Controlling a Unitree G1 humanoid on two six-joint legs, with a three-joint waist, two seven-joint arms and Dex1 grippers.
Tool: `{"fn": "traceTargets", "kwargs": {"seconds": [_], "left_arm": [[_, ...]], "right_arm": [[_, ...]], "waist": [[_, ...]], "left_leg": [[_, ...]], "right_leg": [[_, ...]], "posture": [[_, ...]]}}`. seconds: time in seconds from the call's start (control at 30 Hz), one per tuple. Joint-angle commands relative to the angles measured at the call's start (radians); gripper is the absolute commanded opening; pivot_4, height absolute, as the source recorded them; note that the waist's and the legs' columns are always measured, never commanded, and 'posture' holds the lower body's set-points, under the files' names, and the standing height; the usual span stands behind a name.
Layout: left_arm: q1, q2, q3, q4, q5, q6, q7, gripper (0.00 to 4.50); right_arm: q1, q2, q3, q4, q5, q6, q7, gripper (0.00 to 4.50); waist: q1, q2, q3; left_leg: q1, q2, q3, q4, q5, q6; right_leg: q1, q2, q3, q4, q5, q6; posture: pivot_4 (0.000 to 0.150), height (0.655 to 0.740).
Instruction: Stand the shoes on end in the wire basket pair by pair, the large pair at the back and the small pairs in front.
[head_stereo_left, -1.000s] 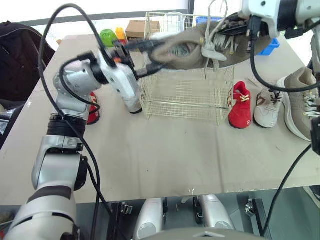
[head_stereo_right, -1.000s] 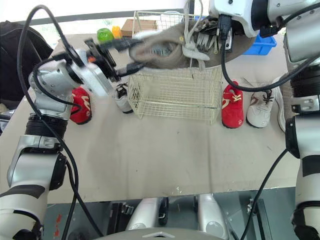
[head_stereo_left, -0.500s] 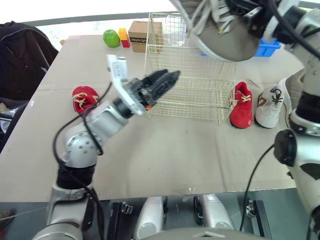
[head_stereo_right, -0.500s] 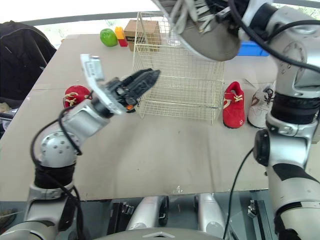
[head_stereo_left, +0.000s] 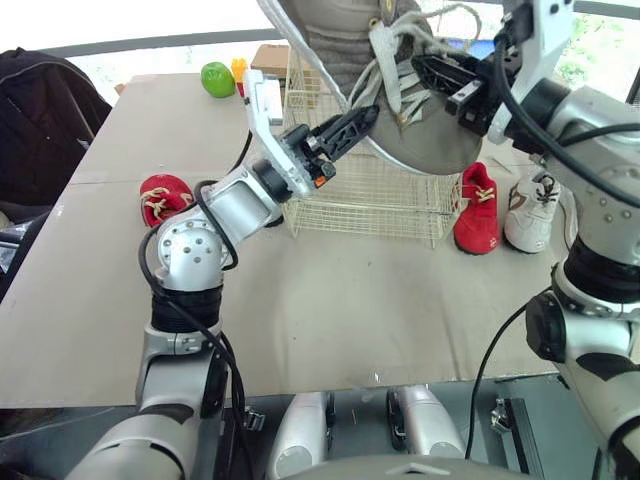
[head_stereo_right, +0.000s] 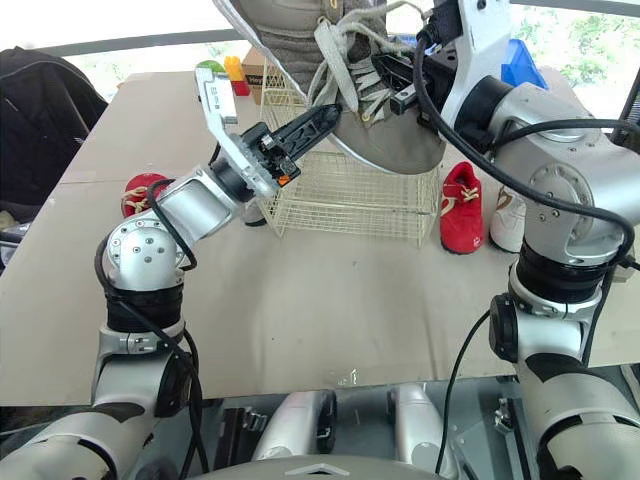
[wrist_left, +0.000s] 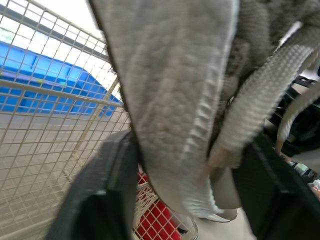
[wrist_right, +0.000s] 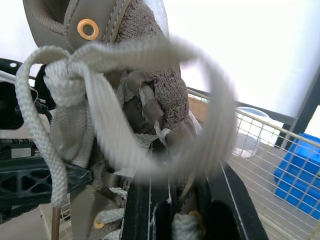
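Note:
A large tan shoe (head_stereo_left: 335, 40) hangs steeply above the wire basket (head_stereo_left: 380, 205), toe end down and white laces dangling. My right gripper (head_stereo_left: 440, 80) is shut on its laced front, with an eyelet and lace (wrist_right: 180, 220) between the fingers. From the left, my left gripper (head_stereo_left: 360, 118) reaches to the shoe's side and is closing on a fold of its fabric (wrist_left: 175, 125). On the table stand a red shoe (head_stereo_left: 160, 195) left of the basket, and a red shoe (head_stereo_left: 470, 215) and a white shoe (head_stereo_left: 530, 215) right of it.
A green apple (head_stereo_left: 215, 78) and a cardboard box (head_stereo_left: 268, 58) sit at the table's far edge behind the basket. A blue bin (head_stereo_right: 525, 62) stands at the back right. A black bag (head_stereo_left: 40, 110) lies off the table's left side.
The left gripper, apart from the shoe half a second ago, is now closing on it. The right arm has tipped the shoe from lying level to hanging steeply. The head camera has not shifted.

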Motion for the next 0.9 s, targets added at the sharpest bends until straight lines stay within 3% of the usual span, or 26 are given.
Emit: {"fn": "traceTargets", "kwargs": {"seconds": [0.03, 0.2, 0.23, 0.27, 0.4, 0.5, 0.63, 0.73, 0.9], "left_arm": [[-0.028, -0.008, 0.041, -0.023, 0.009, 0.002, -0.022, 1.35], [-0.071, 0.022, 0.047, 0.026, 0.087, -0.008, -0.109, 1.13], [-0.097, 0.047, 0.043, 0.057, 0.114, -0.007, -0.154, 1.13], [-0.124, 0.071, 0.041, 0.089, 0.137, -0.006, -0.199, 1.13], [-0.274, 0.156, 0.036, 0.274, 0.232, -0.016, -0.354, 1.13], [-0.442, 0.214, 0.020, 0.494, 0.353, -0.072, -0.464, 1.13], [-0.709, 0.256, -0.035, 0.887, 0.594, -0.334, -0.617, 1.13], [-0.845, 0.262, -0.027, 1.118, 0.708, -0.500, -0.662, 1.13], [-0.928, 0.247, -0.111, 1.315, 0.934, -0.788, -0.762, 1.13]], "right_arm": [[-0.013, -0.007, -0.019, -0.053, 0.030, -0.001, -0.026, 0.00], [0.046, -0.030, 0.005, -0.084, 0.049, -0.056, -0.006, 0.00], [0.065, -0.022, 0.000, -0.092, 0.032, -0.087, -0.031, 0.78], [0.082, -0.021, -0.005, -0.099, 0.015, -0.117, -0.053, 1.04], [0.170, -0.050, -0.046, -0.185, 0.053, -0.167, -0.038, 2.95], [0.292, -0.074, -0.078, -0.310, 0.102, -0.211, 0.001, 2.95], [0.482, -0.050, -0.145, -0.458, 0.203, -0.236, -0.015, 2.95], [0.548, -0.042, -0.157, -0.515, 0.241, -0.254, -0.054, 2.95], [0.747, -0.086, -0.236, -0.616, 0.308, -0.308, -0.072, 2.95]], "waist": [[-0.001, 0.000, 0.000], [0.003, 0.000, 0.000], [0.002, 0.000, 0.000], [0.002, 0.000, 0.000], [0.001, 0.000, 0.000], [0.005, 0.000, 0.000], [0.005, -0.001, 0.000], [0.000, 0.000, 0.000], [0.009, -0.001, 0.000]], "left_leg": [[0.000, 0.000, 0.000, 0.000, 0.000, 0.000], [0.000, 0.000, 0.000, 0.000, 0.000, 0.000], [0.000, 0.000, 0.000, 0.000, 0.000, 0.000], [0.000, -0.001, 0.000, 0.000, 0.000, 0.000], [0.000, -0.001, 0.000, 0.000, 0.000, 0.001], [-0.001, -0.001, 0.000, -0.001, 0.000, 0.000], [-0.004, -0.002, 0.000, -0.001, 0.000, 0.001], [-0.005, -0.002, 0.002, -0.002, -0.001, 0.001], [-0.009, -0.002, -0.002, -0.002, -0.001, 0.001]], "right_leg": [[0.000, 0.000, 0.000, 0.000, 0.000, 0.000], [0.000, 0.000, 0.000, 0.000, 0.000, 0.000], [0.000, 0.000, 0.000, -0.001, 0.000, 0.000], [0.000, 0.000, 0.000, -0.001, 0.000, 0.000], [0.000, 0.001, 0.000, -0.001, 0.000, 0.000], [0.000, 0.002, -0.002, -0.002, 0.000, 0.000], [0.000, 0.002, -0.006, -0.007, -0.001, 0.000], [0.000, 0.002, -0.003, -0.009, -0.001, 0.001], [0.000, 0.002, -0.008, -0.014, -0.001, 0.001]], "posture": [[0.150, 0.7400], [0.150, 0.7400], [0.150, 0.7400], [0.150, 0.7400], [0.150, 0.7400], [0.150, 0.7400], [0.150, 0.7400], [0.150, 0.7400], [0.150, 0.7400]]}}
